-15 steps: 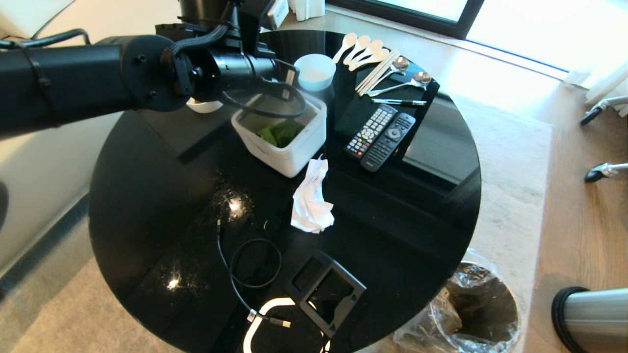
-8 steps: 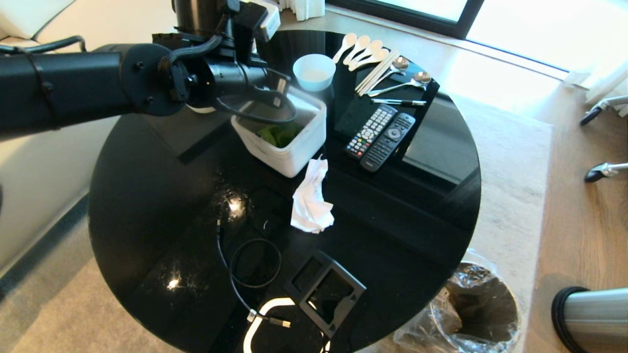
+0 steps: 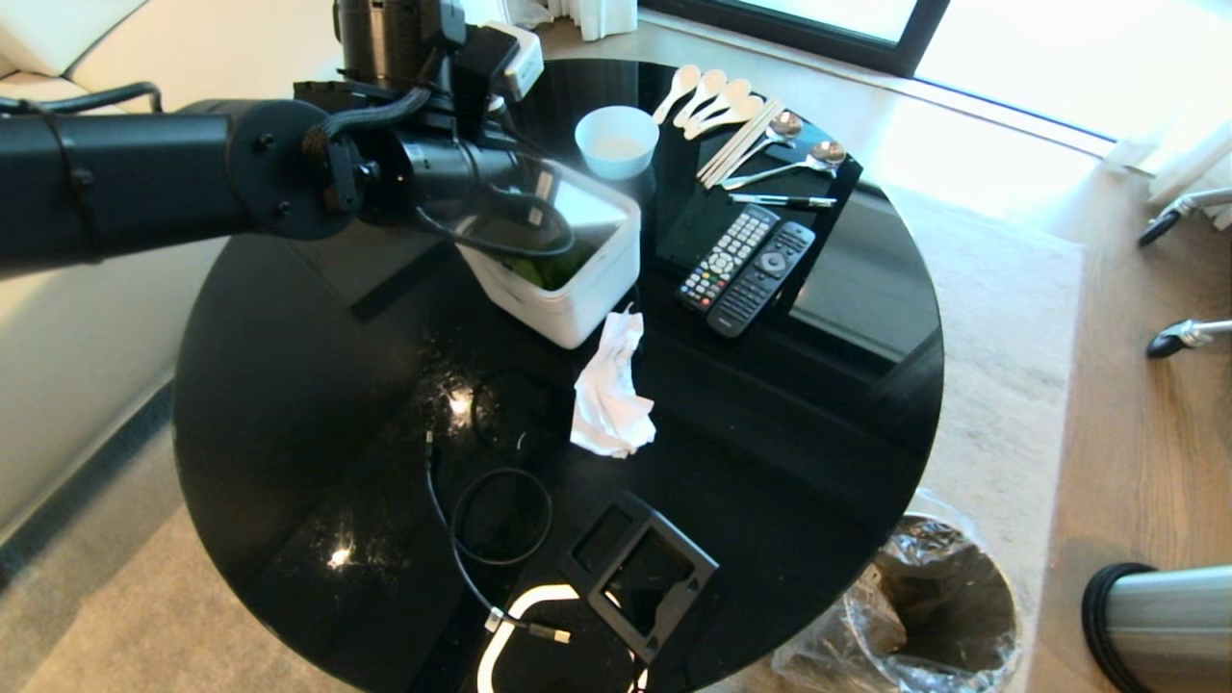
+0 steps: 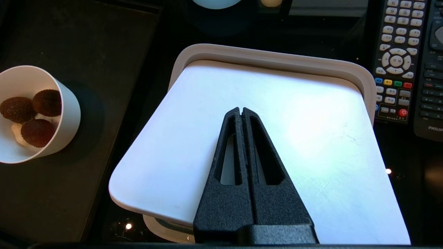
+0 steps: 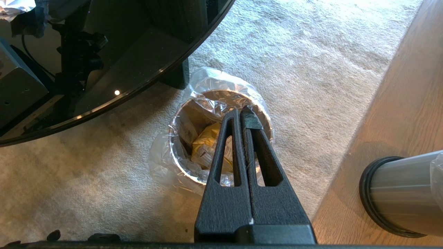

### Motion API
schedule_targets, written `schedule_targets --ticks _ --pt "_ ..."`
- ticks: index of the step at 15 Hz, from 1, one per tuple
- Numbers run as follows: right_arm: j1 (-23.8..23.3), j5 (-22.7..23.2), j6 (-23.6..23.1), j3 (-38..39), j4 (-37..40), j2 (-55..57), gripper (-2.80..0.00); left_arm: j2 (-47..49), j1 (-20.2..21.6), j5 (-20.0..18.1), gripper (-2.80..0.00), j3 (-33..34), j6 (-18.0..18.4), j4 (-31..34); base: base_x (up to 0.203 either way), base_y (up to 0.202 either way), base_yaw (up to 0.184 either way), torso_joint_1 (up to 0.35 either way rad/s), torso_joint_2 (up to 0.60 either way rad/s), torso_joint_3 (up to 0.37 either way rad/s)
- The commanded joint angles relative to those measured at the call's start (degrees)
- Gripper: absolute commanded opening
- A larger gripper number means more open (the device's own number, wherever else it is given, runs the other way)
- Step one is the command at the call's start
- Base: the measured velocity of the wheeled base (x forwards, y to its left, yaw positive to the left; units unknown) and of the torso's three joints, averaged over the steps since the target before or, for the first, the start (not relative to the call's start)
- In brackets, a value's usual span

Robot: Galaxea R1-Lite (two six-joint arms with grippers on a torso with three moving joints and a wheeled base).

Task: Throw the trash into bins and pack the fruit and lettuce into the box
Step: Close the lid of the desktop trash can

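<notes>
Lowered further since before, the white lid (image 4: pixel 263 138) half-covers the box (image 3: pixel 587 289) under the left gripper's (image 4: pixel 241 111) pressed-together fingers.

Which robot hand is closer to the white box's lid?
Left. The left gripper sits right over the box lid with fingers shut. The right gripper hangs far off, over the floor bin.

We read "PHILIPS", cut by the frame edge, on the dark remote (image 4: pixel 429 69), digits 1 to 9 on the keys of the grey remote (image 4: pixel 396 58) beside it, other key marks too small for us to read
</notes>
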Motion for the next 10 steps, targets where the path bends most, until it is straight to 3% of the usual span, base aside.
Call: schedule_targets --ticks 1,10 --pt "0.02 0.03 -0.05 0.01 -0.02 0.07 -2.8 -0.54 0.0 0.07 -2.8 1.96 0.07 0.06 0.0 0.0 0.0 0.0 0.0 0.0" --pt "0.02 0.03 -0.05 0.01 -0.02 0.07 -2.8 -2.0 0.48 0.07 -2.8 8.46 0.22 0.06 0.0 0.0 0.0 0.0 0.0 0.0"
